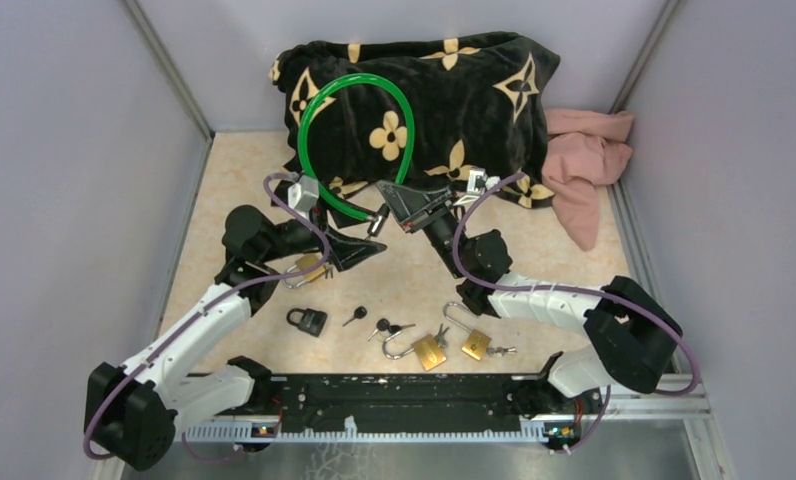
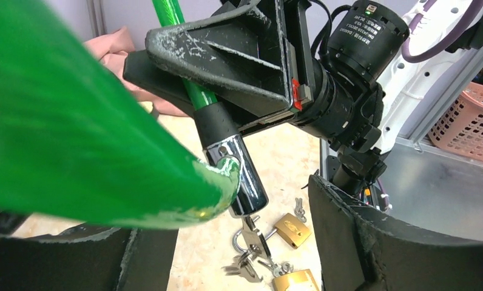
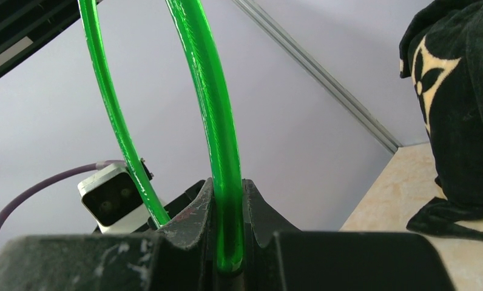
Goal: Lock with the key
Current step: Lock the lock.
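Note:
A green cable lock [image 1: 306, 125] loops up over the dark blanket. Its black and chrome cylinder [image 2: 246, 182] hangs in mid-air, the cable's blurred green end [image 2: 75, 121] meeting its side. A key [image 2: 253, 235] with a ring of spare keys sticks out of the cylinder's lower end. My right gripper [image 3: 227, 197] is shut on the green cable [image 3: 218, 121] just above the cylinder. My left gripper [image 2: 227, 221] is open about level with the cylinder and key, its fingers [image 2: 378, 242] wide apart and touching neither.
On the table lie two brass padlocks [image 1: 430, 350] [image 1: 476, 343], a black padlock [image 1: 307, 320] and loose keys [image 1: 355, 315] [image 1: 389, 327]. Another brass padlock [image 1: 309, 268] sits under the left arm. A flowered blanket [image 1: 474, 90] and pink cloth [image 1: 584, 160] fill the back.

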Controlling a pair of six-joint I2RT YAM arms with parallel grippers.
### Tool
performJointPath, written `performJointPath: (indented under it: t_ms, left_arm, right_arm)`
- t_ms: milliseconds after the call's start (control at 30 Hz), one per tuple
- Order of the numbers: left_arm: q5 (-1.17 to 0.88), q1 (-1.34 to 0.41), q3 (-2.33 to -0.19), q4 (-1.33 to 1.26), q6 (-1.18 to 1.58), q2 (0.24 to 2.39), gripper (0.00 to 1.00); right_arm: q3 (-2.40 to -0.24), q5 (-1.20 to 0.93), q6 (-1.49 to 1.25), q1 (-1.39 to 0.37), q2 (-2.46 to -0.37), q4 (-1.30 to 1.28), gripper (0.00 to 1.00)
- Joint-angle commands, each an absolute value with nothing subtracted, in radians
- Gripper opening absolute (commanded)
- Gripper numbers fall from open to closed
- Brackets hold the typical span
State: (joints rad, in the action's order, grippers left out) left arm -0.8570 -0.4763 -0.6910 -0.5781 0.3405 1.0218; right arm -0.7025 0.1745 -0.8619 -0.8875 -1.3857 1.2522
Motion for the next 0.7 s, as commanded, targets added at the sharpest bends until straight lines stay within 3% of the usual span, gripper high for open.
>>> performJointPath:
  t_ms: [0,167,367,433,667]
  left_arm:
    - [-0.857,-0.487,-0.687,-0.626,0.359,1.038,0.78]
    - [-0.976,-0.481,-0.68,-0.529,0.259,0.985,0.98]
    - [-0.977,-0.459,-0.638,-0.373,0.157,0.922,0.99]
    - [-0.949,-0.458,-0.619,-0.386,0.16,0.917,0.96]
    - [-0.836,-0.461,-0.614,-0.411,0.222,0.913,0.64]
  right_arm:
    - [-0.775,0.113,-0.897,-0.921,-1.392,1.386,0.0]
    - [-0.757,0.149,-0.86,-0.92,-1.356,1.377,0.0]
    - [-0.772,0.141,-0.833,-0.921,-1.33,1.35,0.0]
    - [-0.77,0.143,-0.842,-0.921,-1.335,1.356,0.0]
    - [-0.765,0.158,-0.849,-0.921,-1.335,1.353,0.0]
